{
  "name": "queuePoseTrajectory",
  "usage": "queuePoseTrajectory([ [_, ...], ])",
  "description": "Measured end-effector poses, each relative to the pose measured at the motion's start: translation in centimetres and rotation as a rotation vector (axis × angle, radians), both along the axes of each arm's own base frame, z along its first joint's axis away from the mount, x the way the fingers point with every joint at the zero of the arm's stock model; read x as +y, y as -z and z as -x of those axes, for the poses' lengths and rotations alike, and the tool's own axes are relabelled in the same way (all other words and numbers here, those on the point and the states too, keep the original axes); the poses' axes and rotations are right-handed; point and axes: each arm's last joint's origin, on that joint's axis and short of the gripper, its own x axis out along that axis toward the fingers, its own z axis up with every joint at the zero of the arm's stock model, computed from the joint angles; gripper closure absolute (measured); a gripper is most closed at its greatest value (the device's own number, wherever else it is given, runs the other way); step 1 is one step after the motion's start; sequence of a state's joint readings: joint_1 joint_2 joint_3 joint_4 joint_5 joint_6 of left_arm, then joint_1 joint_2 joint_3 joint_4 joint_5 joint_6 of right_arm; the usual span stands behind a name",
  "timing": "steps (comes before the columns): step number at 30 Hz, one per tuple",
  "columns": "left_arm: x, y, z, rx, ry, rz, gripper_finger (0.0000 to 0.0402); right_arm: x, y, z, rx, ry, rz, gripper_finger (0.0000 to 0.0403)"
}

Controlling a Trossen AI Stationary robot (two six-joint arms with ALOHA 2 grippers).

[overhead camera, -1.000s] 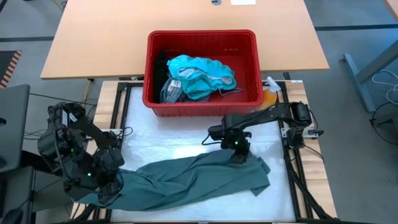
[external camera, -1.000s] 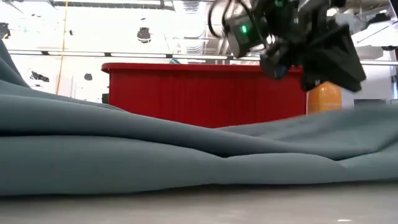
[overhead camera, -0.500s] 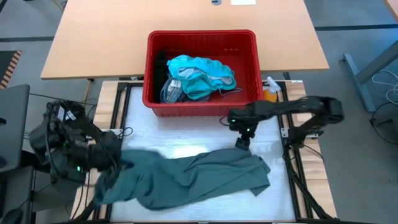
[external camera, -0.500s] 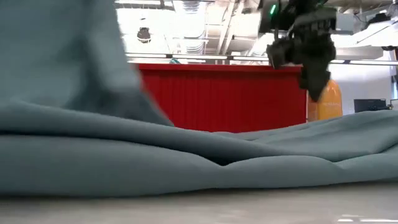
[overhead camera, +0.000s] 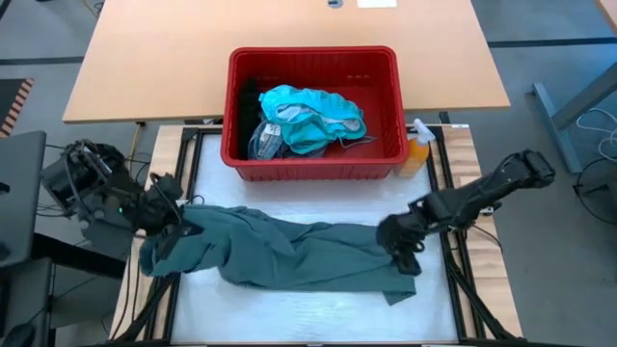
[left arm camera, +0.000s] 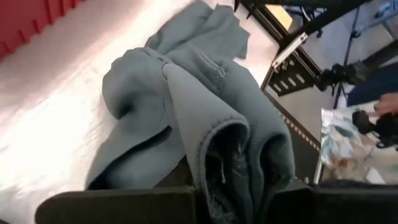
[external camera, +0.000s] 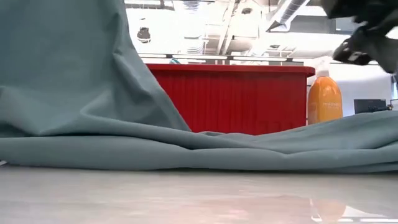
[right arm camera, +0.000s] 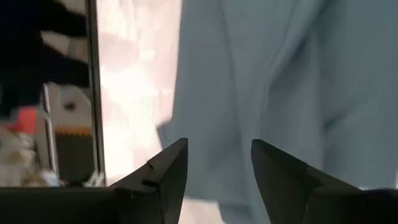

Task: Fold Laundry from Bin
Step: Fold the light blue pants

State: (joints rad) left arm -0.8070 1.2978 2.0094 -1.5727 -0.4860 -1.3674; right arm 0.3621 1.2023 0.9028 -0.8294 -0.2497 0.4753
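Note:
A dull grey-green garment [overhead camera: 289, 255] lies stretched across the white table cover, left to right. My left gripper [overhead camera: 174, 220] is shut on its left end, which is raised off the table and stands tall in the low view [external camera: 62, 74]. My right gripper [overhead camera: 400, 241] is open and empty, hovering above the garment's right end [right arm camera: 267, 74]; its fingers [right arm camera: 168, 171] touch nothing. The red bin [overhead camera: 313, 172] stands at the far side, holding teal laundry [overhead camera: 313, 116] and a black piece [overhead camera: 249, 96]. My left gripper pinches a bunched fold of several layers at the garment's left end [left arm camera: 242, 155] between its two fingers [left arm camera: 242, 193]. It comes slanting down from the table's left side. That end is lifted clear; the rest trails to the right and lies slack on the table.
An orange spray bottle [overhead camera: 417, 149] stands by the bin's right near corner and shows in the low view [external camera: 324, 96]. A wooden table [overhead camera: 145, 58] lies beyond the bin. Black frame rails [overhead camera: 453, 260] run along the table's sides. A person's hand [left arm camera: 388, 102] shows off the table.
My left gripper has risen and gone from the near left corner toward the far edge, lifting and dragging the garment's left end with it. My right gripper is still above the garment's right part and has shifted only a little. That right part stays down.

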Motion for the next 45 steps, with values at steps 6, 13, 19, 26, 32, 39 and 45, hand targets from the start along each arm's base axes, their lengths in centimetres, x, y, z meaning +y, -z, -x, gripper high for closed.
queuePoseTrajectory([
  [6, 1.3, -0.4, 0.6, 0.002, 0.046, 0.009, 0.0376, 2.2, 2.2, 1.8, 0.214, -0.048, 0.222, 0.02],
  [13, 2.1, -0.7, 1.3, -0.019, 0.064, 0.001, 0.0376, 4.0, 4.1, 2.2, 0.337, -0.041, 0.299, 0.02],
  [19, 2.8, -0.9, 1.9, -0.038, 0.081, -0.006, 0.0376, 3.9, 5.9, 1.5, 0.341, 0.093, 0.536, 0.0206],
  [26, 3.7, -1.3, 2.9, -0.067, 0.088, 0.007, 0.0376, 3.7, 6.8, 0.2, 0.447, 0.103, 0.42, 0.0357],
  [32, 4.5, -1.5, 3.7, -0.096, 0.095, -0.004, 0.0376, 2.6, 0.8, -0.3, 0.587, 0.167, 0.358, 0.0381],
  [39, 5.0, -1.6, 4.1, -0.119, 0.101, -0.025, 0.0376, 1.6, -7.4, -3.6, 0.473, 0.154, 0.083, 0.0384],
  [45, 5.1, -1.7, 4.4, -0.119, 0.115, -0.017, 0.0376, -3.6, -3.9, -8.3, 0.527, 0.172, 0.253, 0.0383],
])
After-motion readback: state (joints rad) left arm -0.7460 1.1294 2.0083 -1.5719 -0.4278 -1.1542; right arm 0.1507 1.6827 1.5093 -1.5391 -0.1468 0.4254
